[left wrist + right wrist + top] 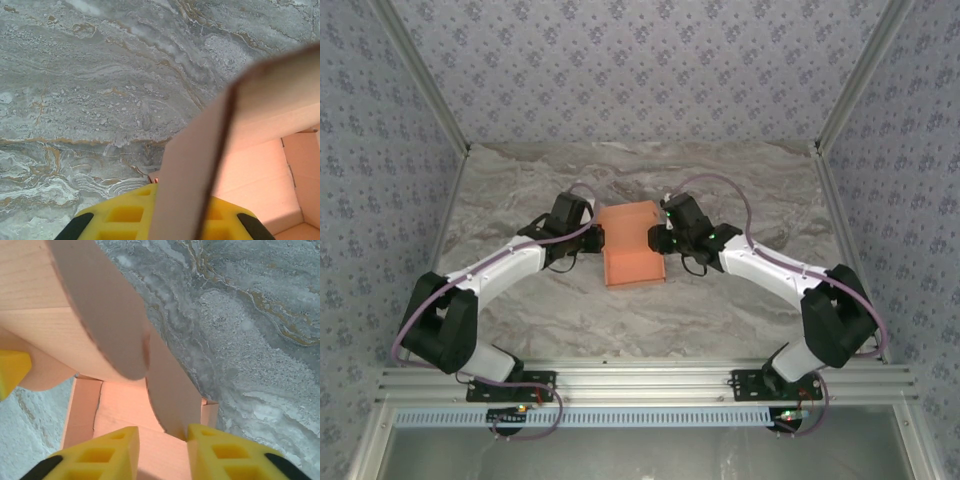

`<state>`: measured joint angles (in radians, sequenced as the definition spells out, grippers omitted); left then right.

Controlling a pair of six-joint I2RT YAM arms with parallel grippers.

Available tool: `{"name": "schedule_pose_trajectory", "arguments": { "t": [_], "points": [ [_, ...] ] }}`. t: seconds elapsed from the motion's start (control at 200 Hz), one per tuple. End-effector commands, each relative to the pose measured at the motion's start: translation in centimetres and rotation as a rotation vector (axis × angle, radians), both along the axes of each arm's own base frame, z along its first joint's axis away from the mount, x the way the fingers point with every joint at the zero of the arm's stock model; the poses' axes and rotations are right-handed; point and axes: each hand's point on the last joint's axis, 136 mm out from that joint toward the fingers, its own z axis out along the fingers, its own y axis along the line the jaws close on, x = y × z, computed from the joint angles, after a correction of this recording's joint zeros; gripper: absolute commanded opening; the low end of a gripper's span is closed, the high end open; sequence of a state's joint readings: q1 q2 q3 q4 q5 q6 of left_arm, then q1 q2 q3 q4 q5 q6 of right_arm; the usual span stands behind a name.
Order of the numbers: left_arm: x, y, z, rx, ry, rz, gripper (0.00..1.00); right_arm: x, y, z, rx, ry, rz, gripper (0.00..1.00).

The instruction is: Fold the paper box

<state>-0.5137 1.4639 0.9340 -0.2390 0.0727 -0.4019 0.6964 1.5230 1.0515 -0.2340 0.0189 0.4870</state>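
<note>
The orange paper box (632, 245), partly folded, sits mid-table on the marble table (520, 310) between my two grippers. My left gripper (588, 222) pinches its left wall flap between yellow fingers (125, 215). My right gripper (660, 238) is at the right flap; its fingers (220, 455) are still apart.

the left gripper's (165, 220) yellow fingers (125, 215) sit at the bottom edge, one to each side of a thin orange-salmon wall of the paper box (200, 170) that rises straight up from between them. to the right of that wall the box opens into a lit inner floor with creased side panels. ahead and to the left of the fingers lies the grey marble table (100, 90), veined with tan.
</note>
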Motion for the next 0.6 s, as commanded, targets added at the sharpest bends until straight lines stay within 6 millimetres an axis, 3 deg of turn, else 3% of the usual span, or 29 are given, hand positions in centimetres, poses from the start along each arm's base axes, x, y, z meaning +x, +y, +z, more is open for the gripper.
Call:
{"name": "schedule_pose_trajectory", "arguments": {
  "t": [0.0, 0.35, 0.595],
  "points": [
    [0.4, -0.4, 1.7, -0.006, -0.03, 0.003, 0.11, 0.1, 0.6, -0.1, -0.018, 0.013, 0.027, 0.27],
    [1.6, -0.4, 1.7, 0.046, -0.035, 0.033, 0.1, 0.2, -0.1, -1.3, -0.089, 0.017, 0.018, 0.2],
    [0.5, -2.8, 0.1, 0.097, -0.04, -0.021, 0.1, -0.4, 0.1, -2.5, -0.076, 0.035, 0.024, 0.15]
  ]
}}
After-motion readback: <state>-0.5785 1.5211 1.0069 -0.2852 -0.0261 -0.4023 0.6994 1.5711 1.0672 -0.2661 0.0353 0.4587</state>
